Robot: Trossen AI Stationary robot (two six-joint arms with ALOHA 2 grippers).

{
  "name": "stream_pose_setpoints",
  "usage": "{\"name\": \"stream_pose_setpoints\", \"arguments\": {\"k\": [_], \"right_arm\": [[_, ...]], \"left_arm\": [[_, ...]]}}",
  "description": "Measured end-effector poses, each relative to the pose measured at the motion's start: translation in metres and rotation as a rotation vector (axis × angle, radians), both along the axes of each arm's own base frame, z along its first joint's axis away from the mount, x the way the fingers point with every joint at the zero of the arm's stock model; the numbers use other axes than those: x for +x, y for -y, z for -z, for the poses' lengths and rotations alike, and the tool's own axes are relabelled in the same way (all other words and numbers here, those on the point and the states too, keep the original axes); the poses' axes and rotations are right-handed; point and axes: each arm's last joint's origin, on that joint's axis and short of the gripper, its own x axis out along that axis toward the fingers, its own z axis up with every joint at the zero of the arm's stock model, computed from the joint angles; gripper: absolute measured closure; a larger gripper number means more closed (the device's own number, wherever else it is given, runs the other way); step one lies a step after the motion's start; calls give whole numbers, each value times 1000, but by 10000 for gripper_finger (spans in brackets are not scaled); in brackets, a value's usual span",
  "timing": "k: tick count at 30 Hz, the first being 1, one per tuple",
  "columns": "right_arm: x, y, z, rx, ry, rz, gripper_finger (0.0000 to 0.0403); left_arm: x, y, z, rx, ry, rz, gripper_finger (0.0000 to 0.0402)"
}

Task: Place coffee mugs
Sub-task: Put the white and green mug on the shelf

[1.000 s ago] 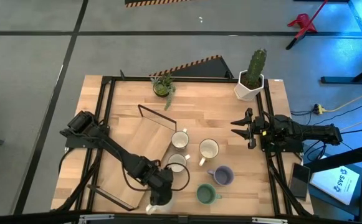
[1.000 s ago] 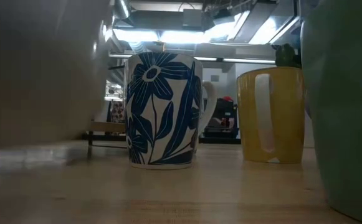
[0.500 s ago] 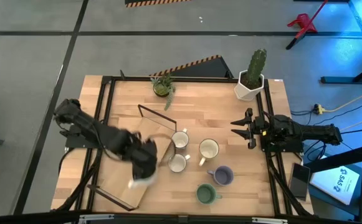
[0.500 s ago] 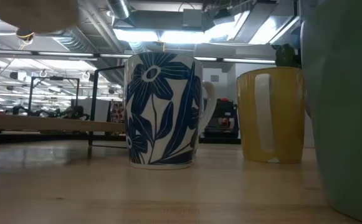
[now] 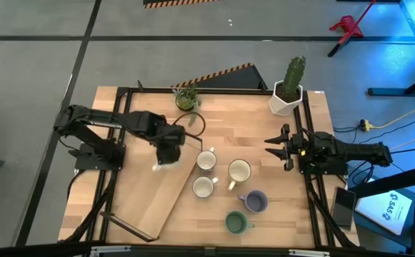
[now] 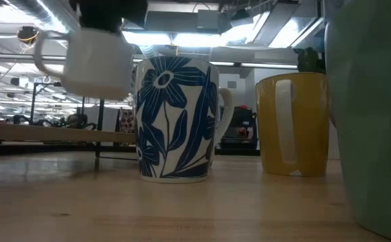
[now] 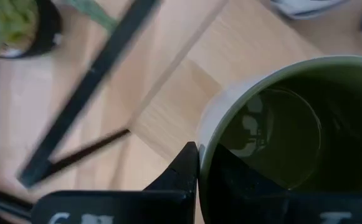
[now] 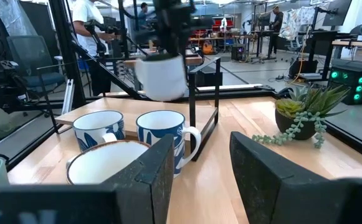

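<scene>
My left gripper (image 5: 168,145) hangs over the far end of the wooden tray (image 5: 148,194), shut on a white mug (image 5: 164,163). The low view shows this mug (image 6: 93,60) in the air with its handle (image 6: 42,48) sticking out sideways. Five mugs stand on the table right of the tray: two blue-flowered ones, a yellow one (image 5: 239,171), a lavender one (image 5: 253,201) and a green one (image 5: 237,223). My right gripper (image 5: 271,146) waits open at the table's right side, its fingers (image 8: 159,171) apart. My left gripper holds the white mug by its rim (image 7: 207,134), coming from above and pointing down. One finger (image 7: 185,167) is outside the wall and the other reaches inside the cup. The mug (image 8: 162,76) hangs upright below the fingers, lifted clear of tray and table.
A small potted plant (image 5: 187,98) and a white cactus pot (image 5: 287,96) stand along the far edge. The tray's black wire handle (image 5: 178,132) rises beside the held mug. A black frame (image 5: 121,107) borders the table. Bare wood lies far of the mugs.
My left gripper has carried the white mug from the table's near edge up and toward the far edge, over the tray. The mug stays upright, lifted clear. The other mugs and my right arm have kept still.
</scene>
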Motion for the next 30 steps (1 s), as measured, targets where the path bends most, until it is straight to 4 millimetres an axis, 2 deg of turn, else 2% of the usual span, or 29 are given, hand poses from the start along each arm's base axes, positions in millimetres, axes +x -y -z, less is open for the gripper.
{"name": "stream_pose_setpoints", "arguments": {"k": [9,17,21,30], "right_arm": [[0,0,0,1,0,1,260],[0,0,0,37,0,0,260],[0,0,0,38,1,2,260],[0,0,0,61,2,6,260]], "left_arm": [[-34,-28,25,-7,-2,98,385],[-33,-37,44,23,52,163,385],[-36,-37,56,33,7,178,385],[-34,-39,56,83,16,238,385]]}}
